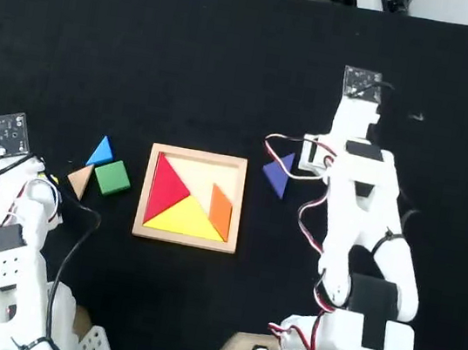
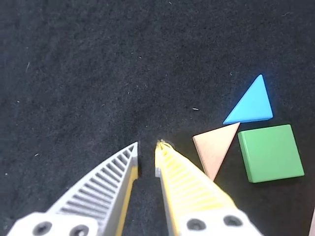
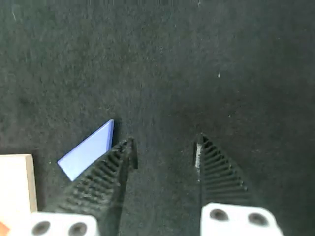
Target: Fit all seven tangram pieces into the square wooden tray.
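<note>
While the red triangle [image 1: 166, 189], yellow triangle [image 1: 185, 219] and orange parallelogram [image 1: 220, 212] sit inside the wooden tray [image 1: 185, 240], four pieces lie outside: blue triangle [image 1: 102, 153], tan triangle [image 1: 80, 179] and green square [image 1: 112, 178] left of it by the nearly closed, empty left pincer [image 2: 147, 147], purple triangle [image 1: 278, 175] right of it by the spread, empty right pincer [image 3: 165, 147].

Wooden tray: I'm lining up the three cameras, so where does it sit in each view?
High view: wooden tray at the centre, green square on one side, purple triangle on the other.
Left wrist view: a pale sliver at the frame edge past the green square, probably its rim.
Right wrist view: its corner beside the purple triangle.
Landmark: the tray's pale rim, shared by all.
</note>
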Available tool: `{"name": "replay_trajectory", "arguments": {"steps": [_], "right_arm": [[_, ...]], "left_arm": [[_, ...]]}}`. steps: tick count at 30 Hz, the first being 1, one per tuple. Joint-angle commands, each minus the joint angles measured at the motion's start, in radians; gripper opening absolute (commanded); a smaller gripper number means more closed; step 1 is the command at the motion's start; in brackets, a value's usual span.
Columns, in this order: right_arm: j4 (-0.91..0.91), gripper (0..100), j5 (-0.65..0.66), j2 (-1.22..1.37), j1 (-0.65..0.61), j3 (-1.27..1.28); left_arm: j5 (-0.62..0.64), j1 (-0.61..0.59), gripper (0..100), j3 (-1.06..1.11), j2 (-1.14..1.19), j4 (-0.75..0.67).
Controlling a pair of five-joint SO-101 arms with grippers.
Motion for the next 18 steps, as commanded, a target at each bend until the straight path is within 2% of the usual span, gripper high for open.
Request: {"name": "replay_trajectory", "arguments": {"steps": [1, 5, 9, 12, 18], "right_arm": [[-0.017, 19.1, -0.003, -0.004, -0.006, -0.005], [0.014, 19.1, 0.041, -0.015, -0.018, -0.005], [0.110, 19.1, 0.120, -0.064, -0.106, -0.012], [0.155, 19.4, 0.114, -0.097, -0.166, -0.019], [0.160, 19.5, 0.005, -0.099, -0.282, -0.022]], "left_arm": [[-0.005, 0.030, 7, -0.005, 0.003, -0.009], [-0.006, 0.088, 7, 0.021, -0.005, -0.015], [-0.008, 0.091, 7, 0.021, -0.005, -0.015], [-0.008, 0.090, 7, 0.021, -0.005, -0.015], [-0.008, 0.088, 7, 0.030, -0.005, -0.051]]}}
